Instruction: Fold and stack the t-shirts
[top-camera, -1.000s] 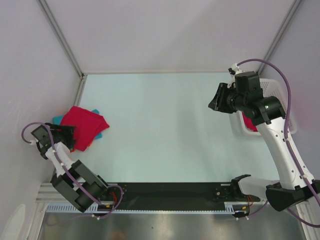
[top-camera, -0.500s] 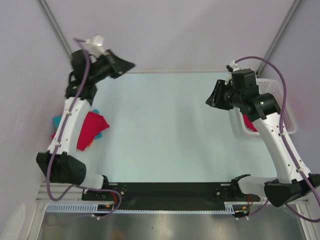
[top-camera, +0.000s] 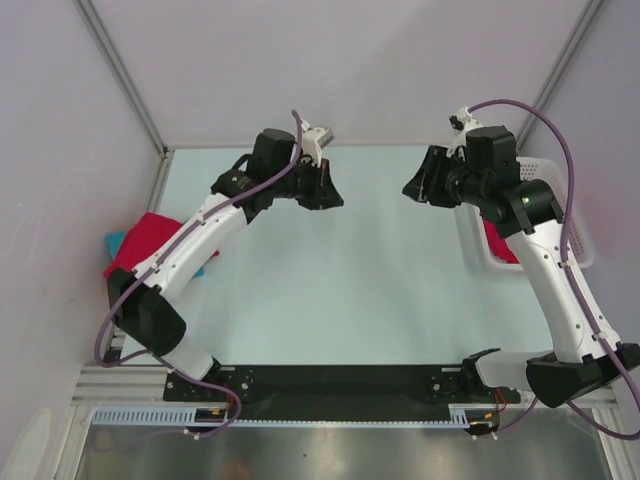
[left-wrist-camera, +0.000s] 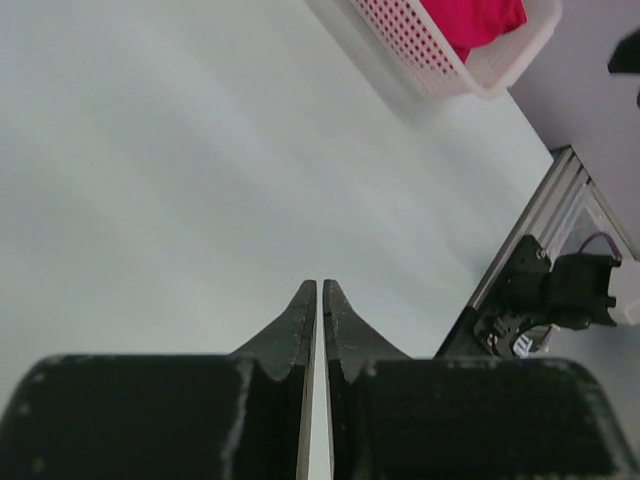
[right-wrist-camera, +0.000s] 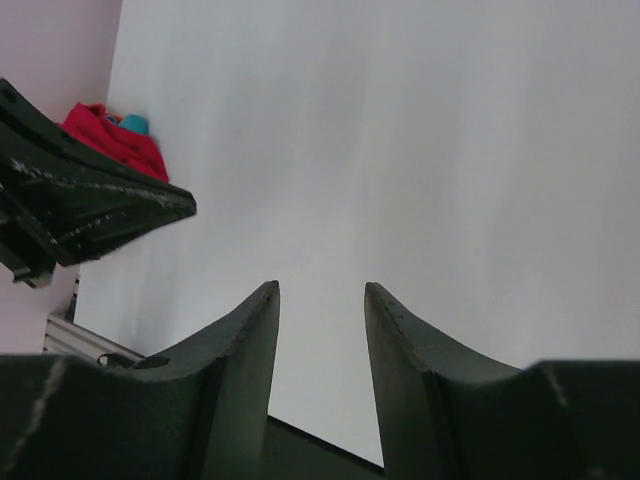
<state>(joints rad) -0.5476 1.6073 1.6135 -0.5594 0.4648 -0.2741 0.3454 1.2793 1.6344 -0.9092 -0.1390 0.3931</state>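
A stack of folded t-shirts lies at the table's left edge, a crimson one (top-camera: 143, 238) on top with teal (top-camera: 117, 240) showing beneath; the left arm hides part of it. The right wrist view shows the stack (right-wrist-camera: 113, 140) far off. Another crimson t-shirt (top-camera: 497, 243) lies in the white mesh basket (top-camera: 558, 225) at the right, and the left wrist view also shows this t-shirt (left-wrist-camera: 478, 22). My left gripper (top-camera: 336, 200) hangs over the back middle of the table, shut and empty (left-wrist-camera: 320, 287). My right gripper (top-camera: 410, 188) faces it from the right, open and empty (right-wrist-camera: 320, 290).
The pale table (top-camera: 330, 300) spreads between the two arms. The basket (left-wrist-camera: 440, 60) stands against the right wall. A black rail with the arm bases (top-camera: 340, 380) runs along the near edge. Walls close in the back and both sides.
My left arm has swung from the stack at the left, up past the back left corner, to the back middle, and its jaws have closed. The right gripper has drifted slightly left and opened wider.
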